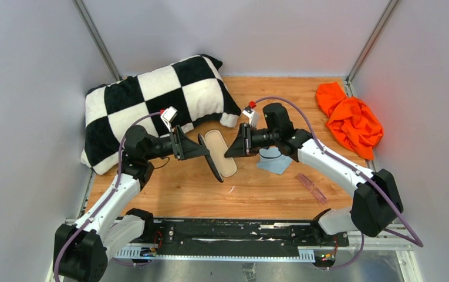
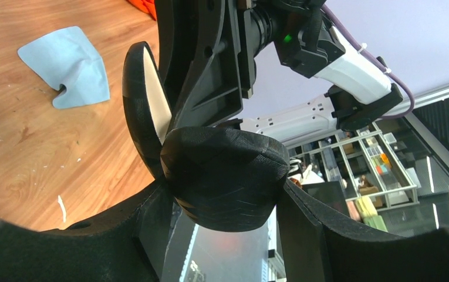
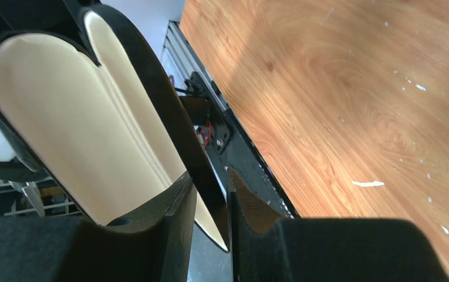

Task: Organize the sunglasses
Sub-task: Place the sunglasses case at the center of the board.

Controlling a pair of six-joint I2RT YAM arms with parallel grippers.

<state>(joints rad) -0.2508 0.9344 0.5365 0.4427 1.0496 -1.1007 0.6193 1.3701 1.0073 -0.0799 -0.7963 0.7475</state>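
The black oval case (image 1: pixel 220 154) is open, its beige lining up, and is held off the table between both grippers. My left gripper (image 1: pixel 204 151) is shut on the black lid half; in the left wrist view its jaws (image 2: pixel 222 197) span the lid's rounded shell (image 2: pixel 225 176). My right gripper (image 1: pixel 232 151) is shut on the rim of the lined half; in the right wrist view (image 3: pixel 210 185) the thin rim sits between the fingers, with the beige lining (image 3: pixel 75 117) to the left. The pink sunglasses (image 1: pixel 311 188) lie folded on the table at the near right, apart from both grippers.
A light blue cloth (image 1: pixel 274 162) lies under the right wrist and shows in the left wrist view (image 2: pixel 69 61). A black-and-white checkered pillow (image 1: pixel 157 106) fills the back left. An orange cloth (image 1: pixel 351 120) lies at the back right. Walls enclose the wooden table (image 1: pixel 257 197).
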